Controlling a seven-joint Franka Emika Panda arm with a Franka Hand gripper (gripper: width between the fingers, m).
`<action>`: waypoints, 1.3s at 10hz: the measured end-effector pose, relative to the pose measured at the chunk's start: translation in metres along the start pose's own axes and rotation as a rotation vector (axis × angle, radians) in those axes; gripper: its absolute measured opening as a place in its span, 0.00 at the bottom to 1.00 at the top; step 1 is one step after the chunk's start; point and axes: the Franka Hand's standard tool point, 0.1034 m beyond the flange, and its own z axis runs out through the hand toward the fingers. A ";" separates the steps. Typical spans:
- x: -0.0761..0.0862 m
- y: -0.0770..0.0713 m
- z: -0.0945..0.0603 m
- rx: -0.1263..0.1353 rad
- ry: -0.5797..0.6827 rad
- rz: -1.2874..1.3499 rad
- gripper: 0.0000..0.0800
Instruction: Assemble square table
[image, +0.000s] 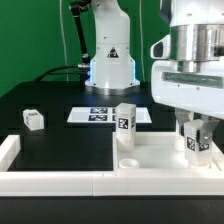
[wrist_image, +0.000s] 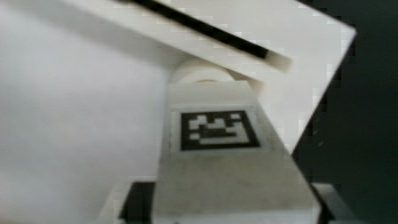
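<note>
Gripper (image: 197, 140): mine, clenched on a leg (wrist_image: 215, 150), one finger on each side.
Leg axis: upright, running straight down from my jaws.
Tabletop (image: 150, 158): directly beneath me. The leg's far end is at its corner, and I cannot tell whether it is seated.
Second leg (image: 124, 118): standing on the tabletop, toward the exterior view's left.
Third leg (image: 33, 119): well apart, on the black table.

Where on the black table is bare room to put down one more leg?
Free: the black patch between the loose leg, the marker board and the white rail. Crowded: around the tabletop slab, with an upright leg and the gripper holding a third leg.
</note>
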 end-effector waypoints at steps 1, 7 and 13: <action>-0.001 0.001 0.000 -0.006 -0.033 0.172 0.36; -0.018 -0.004 0.000 0.030 -0.003 0.149 0.66; -0.016 -0.011 0.000 0.062 0.071 -0.723 0.81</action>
